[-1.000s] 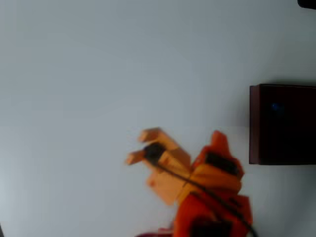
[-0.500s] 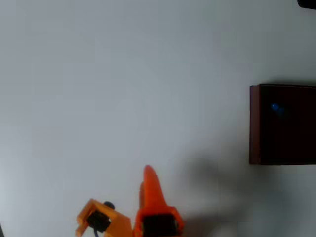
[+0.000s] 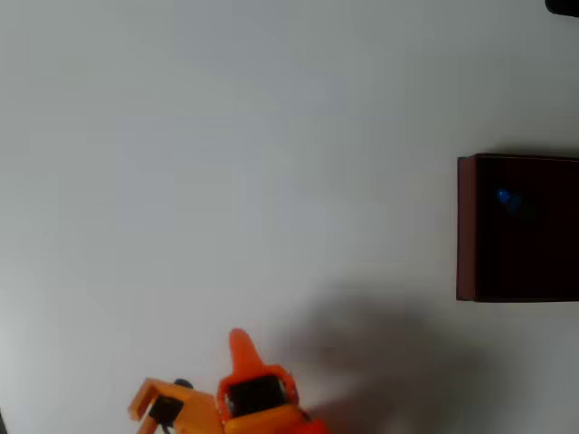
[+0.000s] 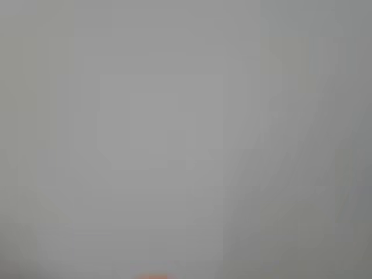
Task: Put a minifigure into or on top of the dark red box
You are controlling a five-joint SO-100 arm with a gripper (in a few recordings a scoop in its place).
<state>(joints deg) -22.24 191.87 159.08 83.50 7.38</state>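
Note:
The dark red box (image 3: 465, 226) stands at the right edge of the overhead view, cut off by the frame, its inside near-black. A small bright blue spot, the minifigure (image 3: 507, 199), lies inside it toward the upper left corner. My orange gripper (image 3: 147, 403) is far from the box, at the bottom edge left of centre, and is partly cut off. Its fingers are almost closed. The darker orange pointed finger rises just to the right of the camera mount. In the wrist view an orange sliver (image 4: 153, 276) shows at the bottom edge over plain grey table.
The pale grey table (image 3: 226, 163) stretches between the arm and the box. A soft shadow (image 3: 371, 334) lies on the table right of the arm. A dark object (image 3: 563, 5) pokes in at the top right corner.
The arm has swung left and down, away from the box, and now sits low at the bottom edge. The blue spot in the box has stayed put.

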